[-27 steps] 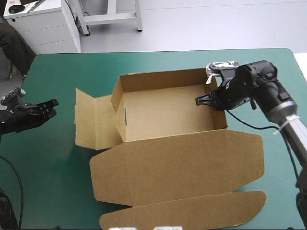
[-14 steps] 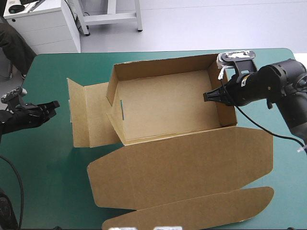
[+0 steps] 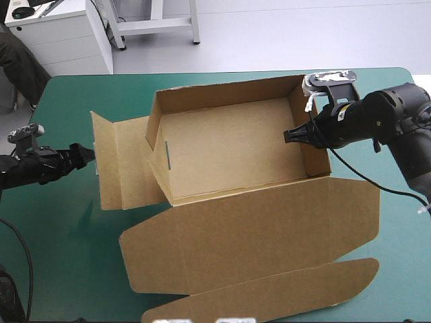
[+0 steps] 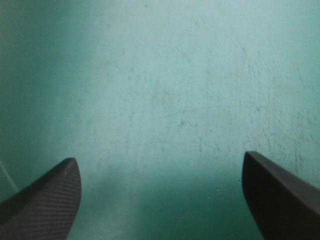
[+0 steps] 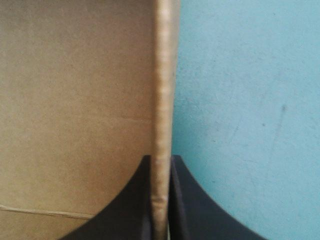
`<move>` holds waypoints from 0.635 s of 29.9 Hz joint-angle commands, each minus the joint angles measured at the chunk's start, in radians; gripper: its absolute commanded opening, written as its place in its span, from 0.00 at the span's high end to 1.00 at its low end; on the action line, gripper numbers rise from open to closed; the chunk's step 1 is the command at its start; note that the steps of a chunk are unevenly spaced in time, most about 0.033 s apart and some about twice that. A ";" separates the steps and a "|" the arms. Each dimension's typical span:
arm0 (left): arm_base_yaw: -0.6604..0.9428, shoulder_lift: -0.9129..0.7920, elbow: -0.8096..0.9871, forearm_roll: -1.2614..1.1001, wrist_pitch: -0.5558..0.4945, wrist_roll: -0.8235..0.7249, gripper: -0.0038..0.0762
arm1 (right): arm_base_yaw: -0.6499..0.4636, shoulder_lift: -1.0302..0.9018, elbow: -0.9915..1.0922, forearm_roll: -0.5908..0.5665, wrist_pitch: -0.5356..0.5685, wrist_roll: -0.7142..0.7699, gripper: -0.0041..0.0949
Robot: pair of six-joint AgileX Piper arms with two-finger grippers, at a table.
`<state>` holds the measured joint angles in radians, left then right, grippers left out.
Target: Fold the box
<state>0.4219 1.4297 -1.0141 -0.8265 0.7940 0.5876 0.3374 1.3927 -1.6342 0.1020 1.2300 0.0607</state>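
Brown box (image 3: 229,151) long axis left-to-right, lid (image 3: 256,232) toward near edge; right tool (image 3: 289,135) pinching its right wall (image 5: 162,100); left tool (image 3: 87,157) wide, perhaps touching it

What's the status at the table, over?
Right end effector shut on the box, right wall. Left end effector open, beside left flap. Tray's left side still unfolded, lid flat. Nothing in the way.

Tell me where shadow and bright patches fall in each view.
High view: even light, no hard shadows around the box. Left wrist view: the teal-green cover is darkest between the open jaws, brighter ahead. Right wrist view: the box wall's clamped edge looks paler than its face.
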 commanded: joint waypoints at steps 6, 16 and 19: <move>-0.002 -0.035 -0.024 -0.273 0.116 0.004 0.14 | -0.002 -0.018 -0.032 0.180 -0.182 -0.125 0.96; -0.131 -0.035 -0.024 -0.408 0.255 0.170 0.17 | -0.005 0.054 -0.032 0.178 -0.268 -0.114 0.96; -0.162 -0.035 -0.024 -0.408 0.273 0.214 0.17 | -0.005 0.064 -0.032 0.135 -0.291 -0.090 0.96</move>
<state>0.2854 1.4297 -1.0141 -1.1615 1.0356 0.7638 0.3374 1.4859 -1.6342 0.2389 1.0265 -0.0529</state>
